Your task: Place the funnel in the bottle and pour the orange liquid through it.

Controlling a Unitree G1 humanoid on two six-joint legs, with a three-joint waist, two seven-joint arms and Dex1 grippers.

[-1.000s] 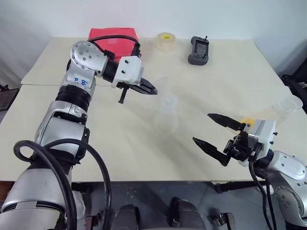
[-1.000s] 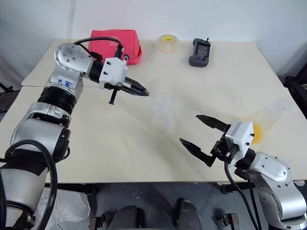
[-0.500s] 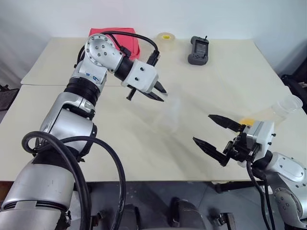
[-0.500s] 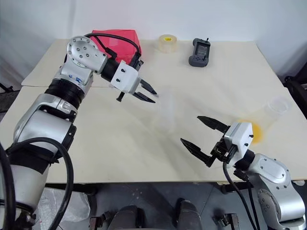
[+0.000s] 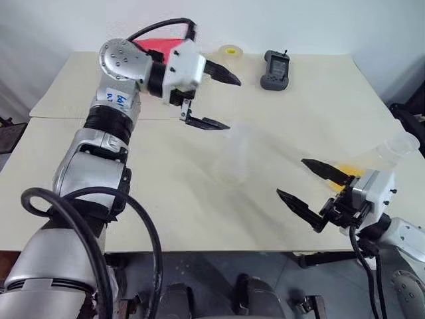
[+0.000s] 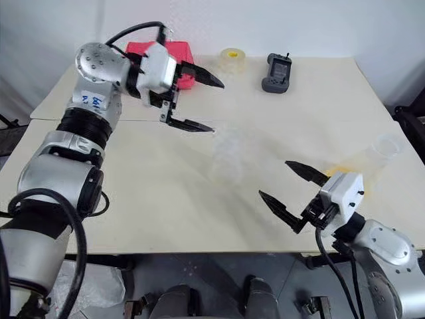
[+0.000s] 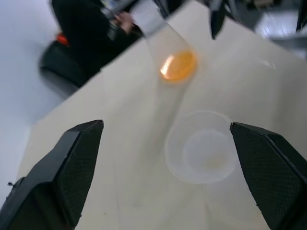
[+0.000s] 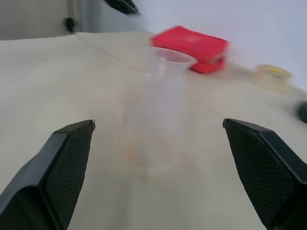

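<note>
Right eye view: your left gripper (image 6: 218,106) hung spread and empty just above and behind the bottle (image 6: 226,156), with the funnel (image 8: 165,60) apparently seated upright in its neck. The orange liquid (image 7: 177,66) sat in a clear cup (image 6: 384,147) just beyond your right gripper (image 6: 274,178), which was also spread and empty and belonged to the nearer arm.

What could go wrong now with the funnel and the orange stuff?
The funnel just rests in the bottle, so the open left gripper close above could tip it. The cup holding the orange liquid stands near the table edge; the open right gripper might knock it over and spill.
</note>
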